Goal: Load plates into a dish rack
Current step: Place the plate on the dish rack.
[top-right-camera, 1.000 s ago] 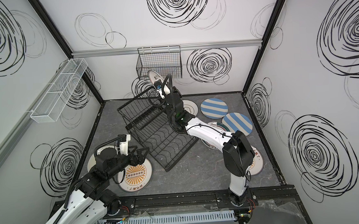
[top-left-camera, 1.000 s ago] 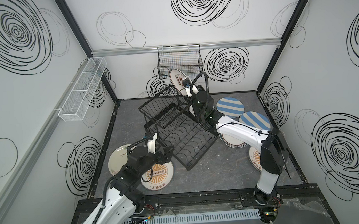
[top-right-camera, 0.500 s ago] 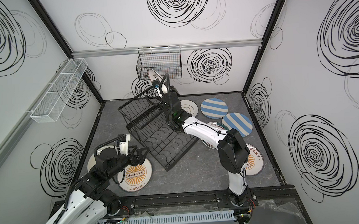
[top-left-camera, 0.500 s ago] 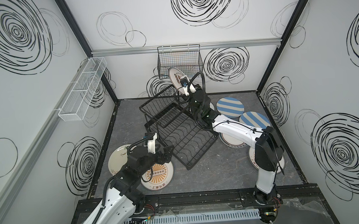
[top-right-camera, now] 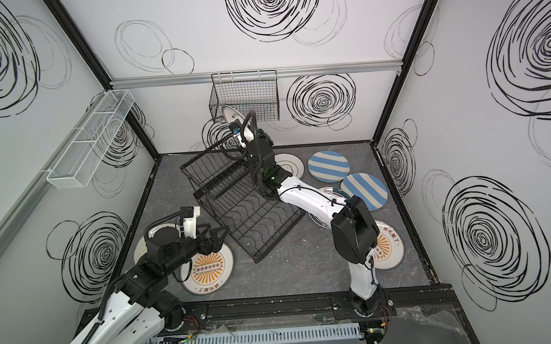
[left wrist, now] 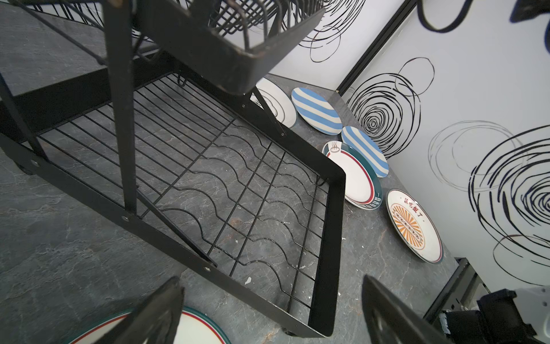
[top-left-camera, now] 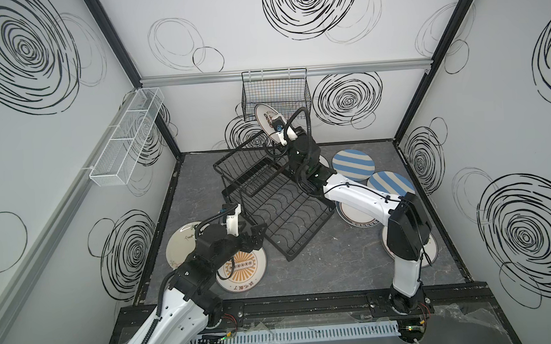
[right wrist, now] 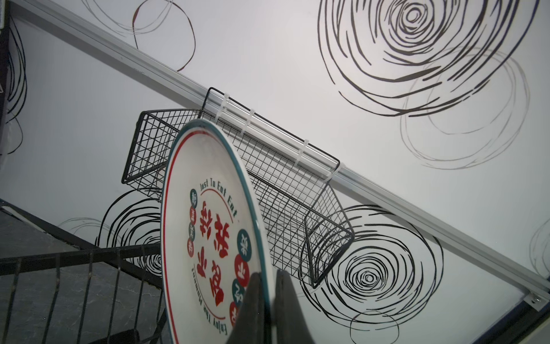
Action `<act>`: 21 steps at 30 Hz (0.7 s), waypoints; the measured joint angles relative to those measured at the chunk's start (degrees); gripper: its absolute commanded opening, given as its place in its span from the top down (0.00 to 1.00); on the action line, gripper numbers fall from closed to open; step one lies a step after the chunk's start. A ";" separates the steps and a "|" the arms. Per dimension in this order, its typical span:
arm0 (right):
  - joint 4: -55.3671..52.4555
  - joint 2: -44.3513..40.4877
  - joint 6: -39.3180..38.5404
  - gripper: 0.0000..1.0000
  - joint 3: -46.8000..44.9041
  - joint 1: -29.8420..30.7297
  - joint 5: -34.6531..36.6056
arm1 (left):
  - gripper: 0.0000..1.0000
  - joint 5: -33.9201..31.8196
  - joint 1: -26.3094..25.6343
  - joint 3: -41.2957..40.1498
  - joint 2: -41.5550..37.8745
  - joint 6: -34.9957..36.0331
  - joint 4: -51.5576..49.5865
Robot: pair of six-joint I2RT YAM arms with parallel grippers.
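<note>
Seven plates lie flat on the worktop (top-left-camera: pixel 338 264), and an eighth is in the air. The right gripper (right wrist: pixel 269 300) is clamped on the rim of the plate with red characters (right wrist: pixel 208 226). That plate stands on edge above the raised upper basket of the dish rack (top-left-camera: pixel 280 212), close to the far edge and in front of the black wall basket (top-left-camera: pixel 276 94).

We see the rack sitting askew in the middle of the worktop. The left gripper (top-left-camera: pixel 258 236) hovers with its jaws apart, just beside the rack's near end. It is over the orange sunburst plate (top-left-camera: pixel 244 269) by the near left corner. A cream plate with script (top-left-camera: pixel 181 240) lies next to that plate, toward the left edge.

Toward the far right corner we find a blue-white striped plate (top-left-camera: pixel 354 164), with a second striped plate (top-left-camera: pixel 391 185) just beside it. A green-red rimmed plate (left wrist: pixel 354 178) lies partly under the right arm. A second sunburst plate (top-right-camera: pixel 388 244) lies near the right edge. A white plate with an emblem (top-right-camera: pixel 288 165) lies beyond the right arm, toward the far edge.
</note>
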 measured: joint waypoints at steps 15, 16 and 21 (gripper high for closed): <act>-5.29 2.99 -2.27 1.00 4.00 0.24 -0.11 | 0.04 -1.05 0.00 0.00 -0.04 -0.02 -0.02; -5.38 2.99 -2.38 1.00 4.00 0.39 0.07 | 0.04 -1.60 0.00 0.00 0.28 -0.02 -0.04; -5.95 2.93 -2.36 1.00 4.00 0.81 1.01 | 0.04 -4.33 0.00 0.02 2.34 0.07 -0.98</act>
